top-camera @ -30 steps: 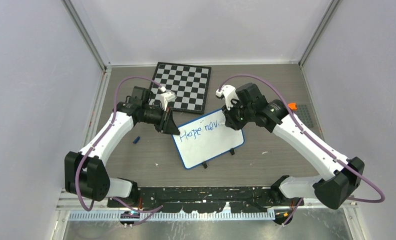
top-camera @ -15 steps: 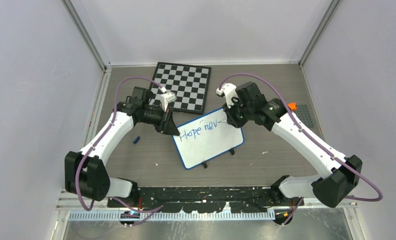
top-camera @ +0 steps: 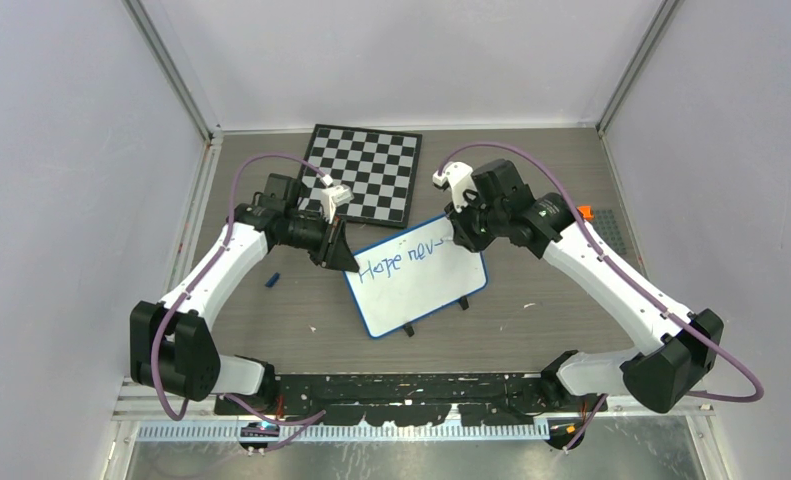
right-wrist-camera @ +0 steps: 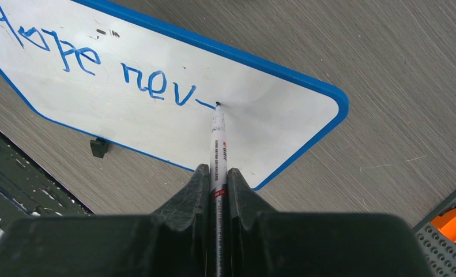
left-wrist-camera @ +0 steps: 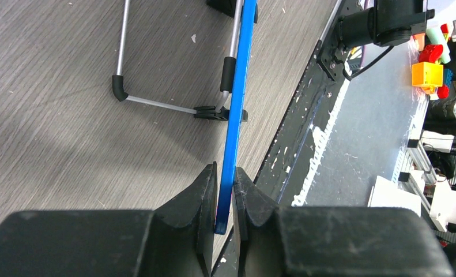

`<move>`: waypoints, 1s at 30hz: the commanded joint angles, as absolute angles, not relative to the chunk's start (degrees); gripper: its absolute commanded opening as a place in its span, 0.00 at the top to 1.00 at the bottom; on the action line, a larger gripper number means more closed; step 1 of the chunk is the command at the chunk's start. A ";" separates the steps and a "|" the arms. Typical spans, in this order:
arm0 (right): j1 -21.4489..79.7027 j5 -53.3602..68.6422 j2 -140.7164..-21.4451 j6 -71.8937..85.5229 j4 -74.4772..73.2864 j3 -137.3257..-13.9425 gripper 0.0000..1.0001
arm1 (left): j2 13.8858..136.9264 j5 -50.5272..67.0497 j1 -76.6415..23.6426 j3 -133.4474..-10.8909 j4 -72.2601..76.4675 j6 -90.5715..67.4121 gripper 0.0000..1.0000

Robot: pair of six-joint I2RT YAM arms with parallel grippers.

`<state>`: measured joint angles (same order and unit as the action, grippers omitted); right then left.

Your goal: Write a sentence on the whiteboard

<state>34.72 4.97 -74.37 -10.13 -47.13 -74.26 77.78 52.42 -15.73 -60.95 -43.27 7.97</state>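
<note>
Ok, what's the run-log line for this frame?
left gripper: shut on whiteboard rim | right gripper: shut on marker, tip on whiteboard | sentence: "Hope nev", unfinished

Whiteboard (right-wrist-camera: 274,124): the sentence (right-wrist-camera: 87,57), handwritten in blue marker ink, reads "Hope nev", with a short dash-like stroke straight after the v. All on one line. The same words are legible from the top camera, slanting along the board's far edge. The marker (right-wrist-camera: 219,147) barrel carries small black print and a red band, too small to read.
</note>
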 commanded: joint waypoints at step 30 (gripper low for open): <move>35.29 1.59 -72.43 -10.66 -44.28 -72.59 1.00 | 78.36 52.91 -16.41 -63.11 -43.69 8.23 0.83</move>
